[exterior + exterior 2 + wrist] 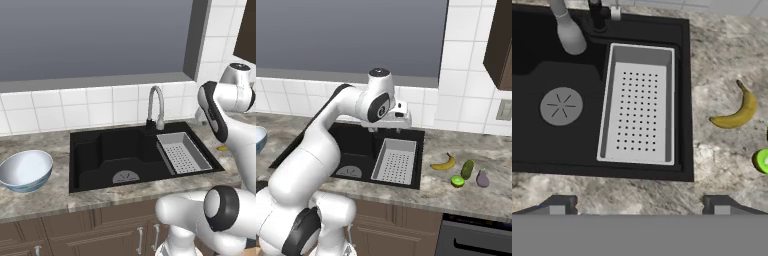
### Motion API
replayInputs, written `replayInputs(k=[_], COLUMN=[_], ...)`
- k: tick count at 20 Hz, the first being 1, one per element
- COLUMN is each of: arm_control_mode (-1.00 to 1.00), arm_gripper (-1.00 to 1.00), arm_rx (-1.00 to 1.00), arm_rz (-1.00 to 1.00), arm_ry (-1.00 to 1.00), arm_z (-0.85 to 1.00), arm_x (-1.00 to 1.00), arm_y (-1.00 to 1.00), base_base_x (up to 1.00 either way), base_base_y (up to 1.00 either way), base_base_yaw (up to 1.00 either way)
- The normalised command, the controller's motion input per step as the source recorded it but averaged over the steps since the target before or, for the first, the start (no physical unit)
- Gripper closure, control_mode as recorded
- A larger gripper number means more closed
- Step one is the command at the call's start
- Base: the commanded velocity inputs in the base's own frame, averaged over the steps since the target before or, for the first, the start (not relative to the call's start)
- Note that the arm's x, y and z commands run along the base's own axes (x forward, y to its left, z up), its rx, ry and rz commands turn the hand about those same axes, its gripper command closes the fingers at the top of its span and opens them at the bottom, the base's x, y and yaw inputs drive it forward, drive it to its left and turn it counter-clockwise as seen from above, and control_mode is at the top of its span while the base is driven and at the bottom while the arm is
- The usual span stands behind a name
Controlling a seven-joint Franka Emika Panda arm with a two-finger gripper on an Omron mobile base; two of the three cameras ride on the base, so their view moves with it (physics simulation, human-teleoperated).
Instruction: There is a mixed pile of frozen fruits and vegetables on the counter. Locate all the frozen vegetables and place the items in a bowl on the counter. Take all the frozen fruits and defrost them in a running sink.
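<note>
Open and empty, the end effector (639,205) hangs above the sink (356,145), over its grey perforated tray (638,105). On the worktop (466,200) to the sink's right lie the banana (444,163), lime (457,181), cucumber (467,169) and eggplant (482,178), close together. The bowl (25,170) sits on the worktop left of the sink.

The black sink (572,145) is the landmark. In its right part sits a grey perforated tray (638,105), with the round drain (561,105) left of it and the faucet (568,27) above the drain. On the counter (717,65) right of the sink lies a banana (738,113), and below it a lime (763,161) cut by the edge. Two dark fingers (558,205), wide apart, rise over the counter below the sink.
</note>
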Motion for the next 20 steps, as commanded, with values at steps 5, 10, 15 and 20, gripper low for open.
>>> replayInputs(k=[5, 10, 15, 20], arm_control_mode=[-1.0, -1.0, -1.0, -1.0], arm_gripper=[-1.0, -1.0, -1.0, -1.0], arm_rx=[0.0, 0.0, 0.0, -0.03], arm_rz=[0.0, 0.0, 0.0, 0.0], arm_ry=[0.0, 0.0, 0.01, 0.0], arm_z=[-0.11, -0.08, -0.11, -0.18], arm_x=[0.07, 0.04, 0.01, 0.0], arm_y=[-0.58, -0.55, -0.51, -0.4], base_base_x=[0.0, 0.0, 0.0, 0.0], base_base_y=[0.0, 0.0, 0.0, 0.0], base_base_yaw=[0.0, 0.0, 0.0, 0.0])
